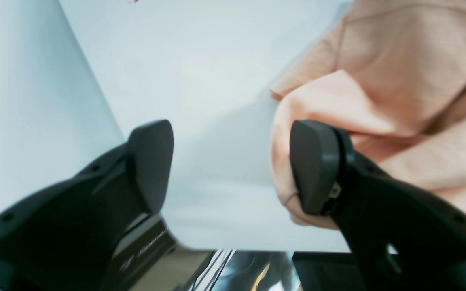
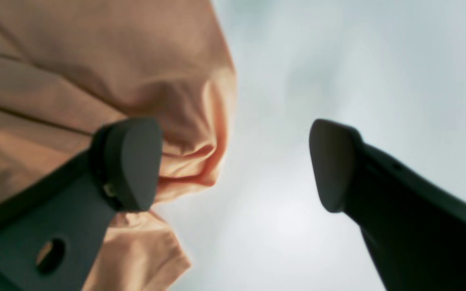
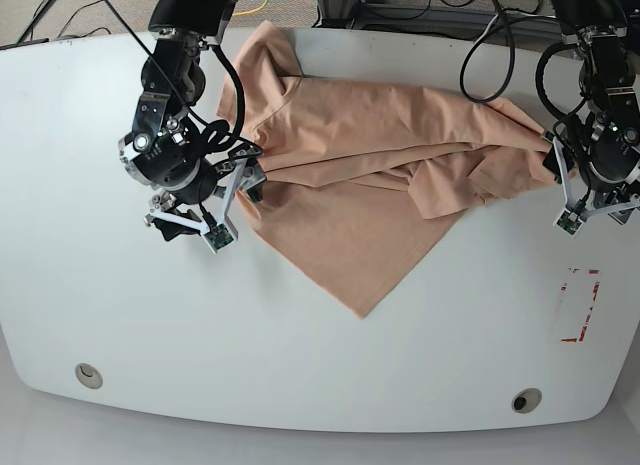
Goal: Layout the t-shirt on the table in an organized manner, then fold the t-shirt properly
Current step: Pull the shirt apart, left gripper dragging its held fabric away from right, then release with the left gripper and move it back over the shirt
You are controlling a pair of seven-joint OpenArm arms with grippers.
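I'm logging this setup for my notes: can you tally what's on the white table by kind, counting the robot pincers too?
T-shirt: 1
Red tape mark: 1
Round holes in the table: 2, one on the base view's left, one on its right
Pincers: 2, left pincer and right pincer, both open
Total: 6

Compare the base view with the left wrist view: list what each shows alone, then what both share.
Only the base view shows the whole crumpled t-shirt, the right gripper, both grommet holes and the full red-tape rectangle. Only the left wrist view shows the left gripper's open jaws up close, one finger against a bunched cloth edge. Both share t-shirt, white table and left gripper.
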